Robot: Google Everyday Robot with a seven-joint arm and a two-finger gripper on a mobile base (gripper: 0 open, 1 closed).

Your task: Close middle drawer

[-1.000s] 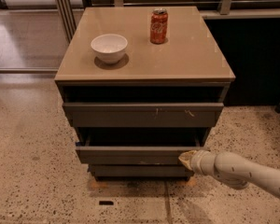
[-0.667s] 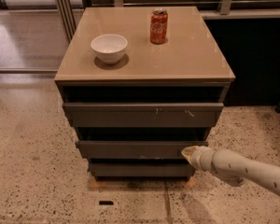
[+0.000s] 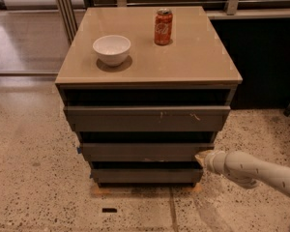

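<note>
**Gripper at the right end of the middle drawer front**

A low cabinet with a flat tan top point(image 3: 193, 62) stands on a pale speckled stone floor point(image 3: 29, 178). On the top rest a small white round bowl point(image 3: 111, 49), towards the left, and an upright orange-red drinks can point(image 3: 163, 27), near the rear centre; the two are well apart.

Three dark grey-brown, handle-less drawer fronts are stacked below. The uppermost drawer front point(image 3: 147, 119) is the widest and tallest and bears pale scratch marks right of centre. The middle drawer point(image 3: 145, 152), of medium width, lies directly beneath it, with a dark shadowed strip visible above its front edge. The lowest drawer front point(image 3: 147, 176) is the narrowest.

The off-white cylindrical robot arm point(image 3: 253, 168) enters from the lower right. Its gripper point(image 3: 201, 157) meets the right end of the middle drawer's front, at the corner. The gripper is closed.
</note>
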